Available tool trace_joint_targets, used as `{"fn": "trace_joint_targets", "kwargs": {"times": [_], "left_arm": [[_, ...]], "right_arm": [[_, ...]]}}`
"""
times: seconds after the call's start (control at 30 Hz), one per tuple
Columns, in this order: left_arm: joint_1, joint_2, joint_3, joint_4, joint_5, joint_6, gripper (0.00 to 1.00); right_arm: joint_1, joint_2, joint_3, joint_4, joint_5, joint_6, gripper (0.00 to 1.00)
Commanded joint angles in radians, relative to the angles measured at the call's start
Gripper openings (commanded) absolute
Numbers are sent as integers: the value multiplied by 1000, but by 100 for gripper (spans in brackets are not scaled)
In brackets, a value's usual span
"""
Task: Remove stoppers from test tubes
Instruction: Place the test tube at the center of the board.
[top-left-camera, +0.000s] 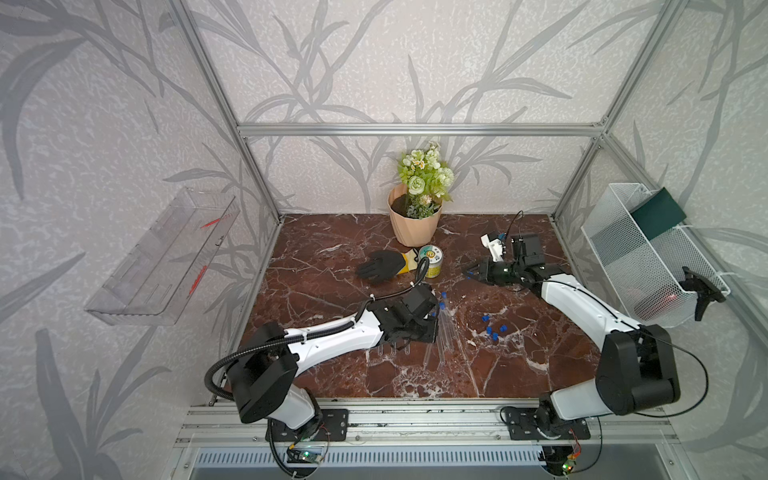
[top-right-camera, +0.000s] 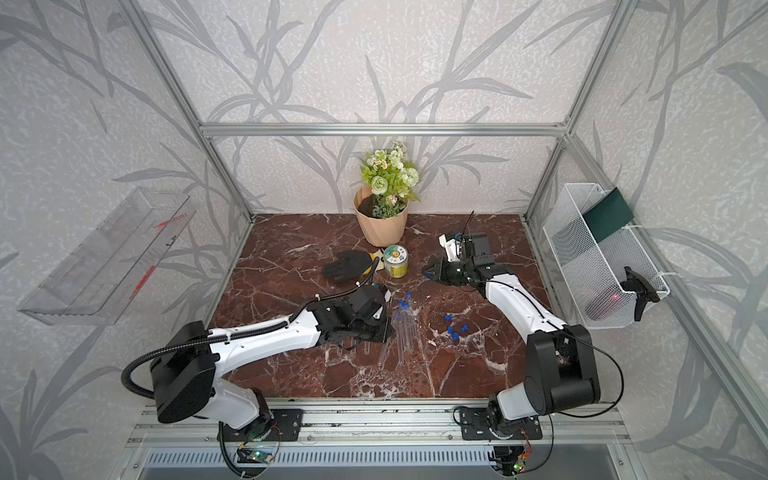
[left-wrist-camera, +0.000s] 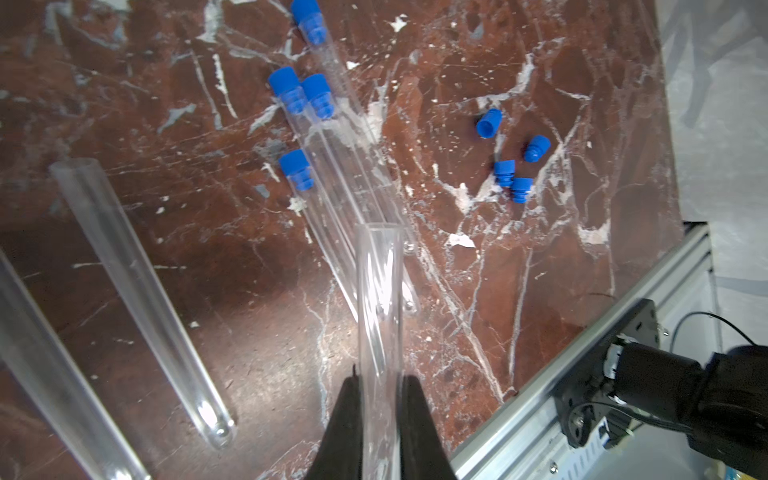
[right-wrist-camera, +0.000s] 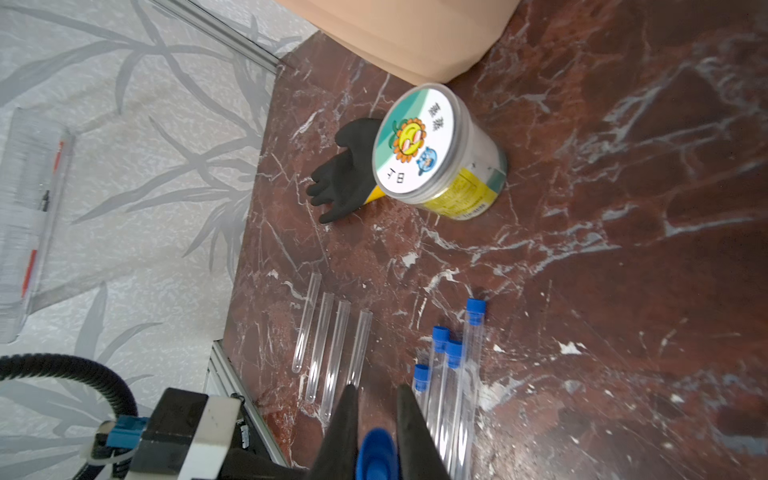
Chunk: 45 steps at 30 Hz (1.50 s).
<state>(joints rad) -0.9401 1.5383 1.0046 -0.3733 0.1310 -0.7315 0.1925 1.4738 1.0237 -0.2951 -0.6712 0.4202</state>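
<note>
Nearest the robot's base, the left hand (left-wrist-camera: 380, 378) is clamping a clear test tube (left-wrist-camera: 380, 291) along its body. The tube's open mouth is pointing away from the hand, with no plug in it. Other unplugged tubes (left-wrist-camera: 137, 291) are lying on the tabletop (top-left-camera: 324, 249) just beside it. These tubes are looking light, rigid, slick and probably brittle, so a gentle pinch on the body is seeming the safest hold. Squeezing hard, or gripping at the rim, is risking a crack or a slip.

A little farther out, four plugged tubes (right-wrist-camera: 471, 357) are lying bunched and touching, their blue caps toward the far side. Near them, loose stoppers (left-wrist-camera: 505, 172) are sitting in a small cluster. The plugs are appearing tiny, light and slightly yielding, with a flanged rim offering purchase.

Farther still, the right hand (right-wrist-camera: 377, 388) is pinching one blue stopper (right-wrist-camera: 376, 455), apparently off the tabletop. Beyond it, a black glove (top-left-camera: 380, 266) and a jar (top-left-camera: 432, 259) are resting clear of the work.
</note>
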Motion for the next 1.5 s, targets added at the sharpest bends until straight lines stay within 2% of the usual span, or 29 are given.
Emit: {"fn": "trace_joint_targets", "kwargs": {"times": [0.0, 0.3, 0.73, 0.93, 1.17, 1.37, 1.47], "left_arm": [[11, 68, 81, -129, -106, -33, 0], [15, 209, 185, -228, -180, -83, 0], [17, 379, 307, -346, -281, -118, 0], [17, 408, 300, -301, -272, -111, 2], [18, 427, 301, -305, -261, -105, 13], [22, 431, 354, -371, -266, -67, 30], [23, 414, 360, -379, -258, -59, 35]], "right_arm": [[-4, -3, 37, -162, 70, -95, 2], [-5, -15, 23, -341, 185, -201, 2], [-5, -38, 6, -385, 186, -222, 2], [-4, -62, -20, -394, 196, -223, 2], [-2, -75, -47, -404, 223, -224, 2], [8, -78, -60, -405, 243, -224, 3], [17, -71, -62, -406, 256, -228, 3]]}}
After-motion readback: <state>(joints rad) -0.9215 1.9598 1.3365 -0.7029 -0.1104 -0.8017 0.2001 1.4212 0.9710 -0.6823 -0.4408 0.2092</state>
